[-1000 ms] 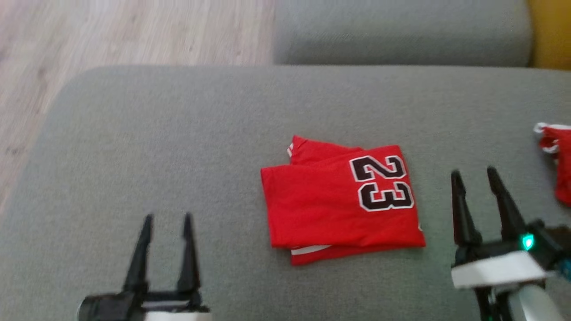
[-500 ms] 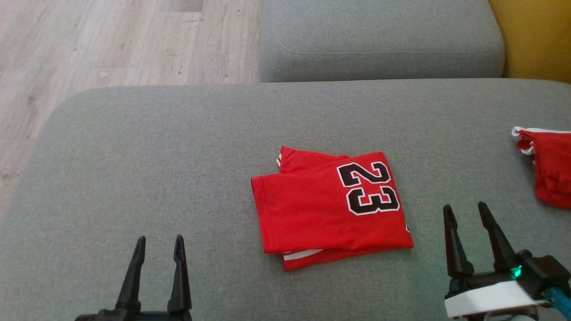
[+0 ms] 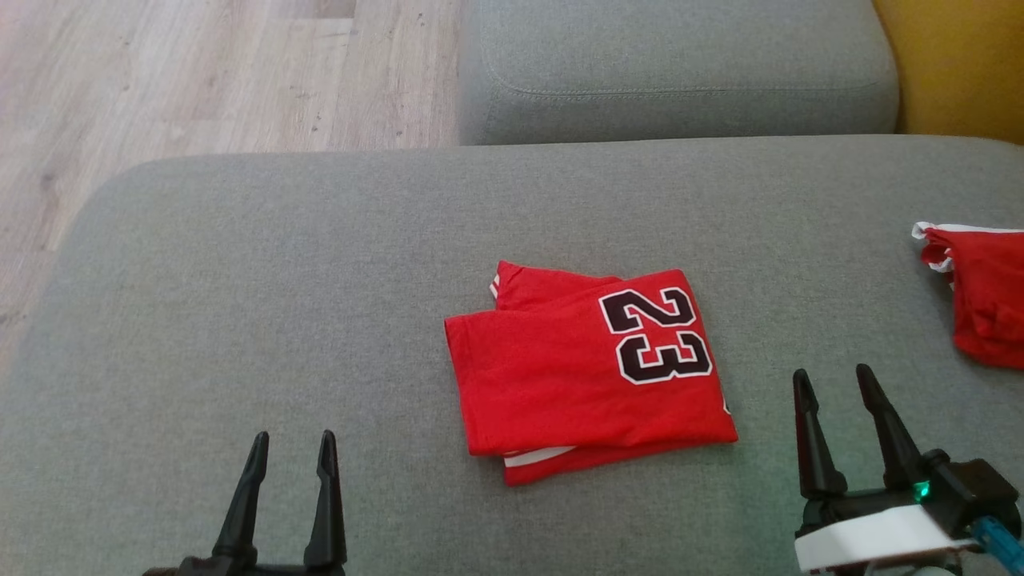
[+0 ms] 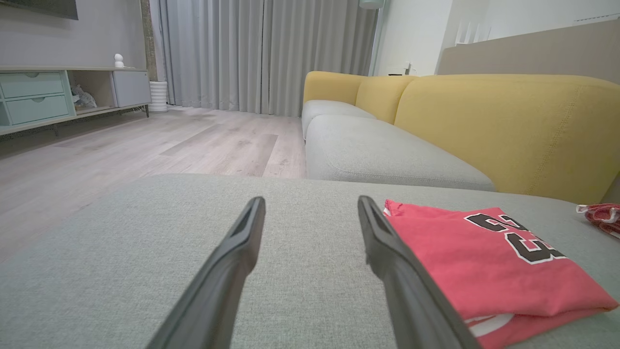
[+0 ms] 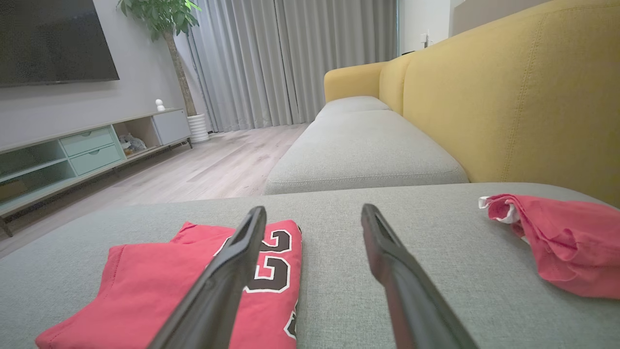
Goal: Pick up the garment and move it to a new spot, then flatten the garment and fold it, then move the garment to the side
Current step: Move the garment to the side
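Note:
The garment (image 3: 584, 372) is a red jersey with a black "23", lying folded into a neat rectangle in the middle of the grey cushion (image 3: 240, 280). It also shows in the left wrist view as the garment (image 4: 474, 257) and in the right wrist view as the garment (image 5: 160, 276). My left gripper (image 3: 292, 440) stands open at the lower left, well clear of the jersey, with nothing between its fingers. Open too, my right gripper (image 3: 832, 376) rests at the lower right, just past the jersey's right edge and apart from it.
A second red cloth (image 3: 984, 296), crumpled, lies at the cushion's right edge. Another grey seat cushion (image 3: 672, 72) lies beyond, with a yellow sofa back (image 3: 960, 64) at the right. Wood floor (image 3: 160, 72) runs past the cushion's left and far edges.
Both grippers have drawn back toward the lower edge of the head view, away from the folded jersey. The head camera has also shifted, and the jersey itself lies as before.

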Controlling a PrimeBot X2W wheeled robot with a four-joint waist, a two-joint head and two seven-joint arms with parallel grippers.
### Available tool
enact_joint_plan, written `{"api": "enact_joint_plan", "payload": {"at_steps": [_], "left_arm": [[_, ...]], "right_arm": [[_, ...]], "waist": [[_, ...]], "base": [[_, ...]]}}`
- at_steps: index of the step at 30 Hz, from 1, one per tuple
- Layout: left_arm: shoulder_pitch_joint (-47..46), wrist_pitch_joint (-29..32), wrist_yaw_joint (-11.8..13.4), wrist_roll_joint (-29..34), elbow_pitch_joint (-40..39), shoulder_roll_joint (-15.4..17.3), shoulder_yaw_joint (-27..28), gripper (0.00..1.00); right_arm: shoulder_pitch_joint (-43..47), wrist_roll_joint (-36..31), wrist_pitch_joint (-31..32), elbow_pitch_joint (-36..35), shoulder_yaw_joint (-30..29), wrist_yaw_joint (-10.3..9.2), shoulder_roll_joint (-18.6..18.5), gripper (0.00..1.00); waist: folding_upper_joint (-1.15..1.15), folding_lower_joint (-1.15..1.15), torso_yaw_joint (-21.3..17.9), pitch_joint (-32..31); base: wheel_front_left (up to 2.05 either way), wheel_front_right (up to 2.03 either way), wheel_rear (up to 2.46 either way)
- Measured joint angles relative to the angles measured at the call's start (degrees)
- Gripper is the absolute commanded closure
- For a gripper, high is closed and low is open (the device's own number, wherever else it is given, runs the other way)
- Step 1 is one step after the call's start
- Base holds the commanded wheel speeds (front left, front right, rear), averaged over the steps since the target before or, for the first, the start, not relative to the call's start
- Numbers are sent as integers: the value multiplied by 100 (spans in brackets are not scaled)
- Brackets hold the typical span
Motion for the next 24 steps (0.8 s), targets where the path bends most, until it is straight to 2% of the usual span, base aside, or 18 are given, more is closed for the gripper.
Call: {"api": "enact_joint_plan", "payload": {"at_steps": [9, 14, 18, 24], "left_arm": [[1, 0, -24, 4, 43, 0, -16, 0], [-14, 0, -26, 30, 49, 0, -62, 0], [-89, 0, -47, 55, 75, 0, -159, 0], [-367, 0, -51, 120, 99, -1, -248, 0]], "right_arm": [[0, 12, 0, 141, 140, 0, -31, 0], [-205, 250, 0, 658, 527, 0, -188, 0], [-946, 580, 16, 1276, 868, 0, -377, 0], [-2074, 1149, 973, 2204, 1054, 0, -447, 0]], "waist": [[0, 0, 15, 44], [0, 1, 43, 287], [0, 1, 76, 532], [0, 2, 120, 866]], "base": [[0, 0, 0], [0, 0, 0], [0, 0, 0], [0, 0, 0]]}}
